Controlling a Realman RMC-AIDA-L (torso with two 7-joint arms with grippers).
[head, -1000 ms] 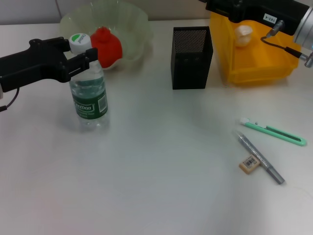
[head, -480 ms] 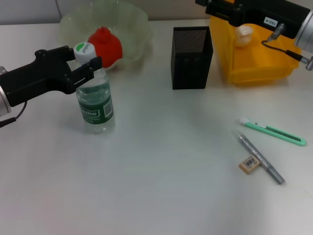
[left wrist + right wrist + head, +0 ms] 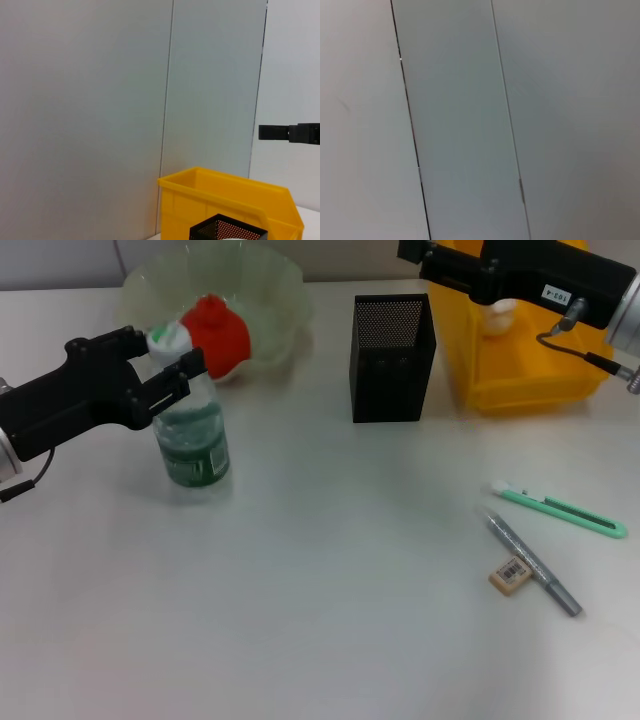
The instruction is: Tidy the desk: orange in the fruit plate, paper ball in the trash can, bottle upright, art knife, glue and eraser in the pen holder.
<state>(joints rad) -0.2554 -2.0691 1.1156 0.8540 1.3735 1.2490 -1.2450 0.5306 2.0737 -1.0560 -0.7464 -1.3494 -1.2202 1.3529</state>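
Left gripper [image 3: 160,360] is clamped around the neck of the bottle [image 3: 192,435], which stands upright on the desk [image 3: 320,620] right below it, fruit plate [image 3: 262,290] with the orange [image 3: 218,332] just behind. Right gripper [image 3: 418,252] hangs over the yellow bin [image 3: 530,375]; can't tell its fingers.
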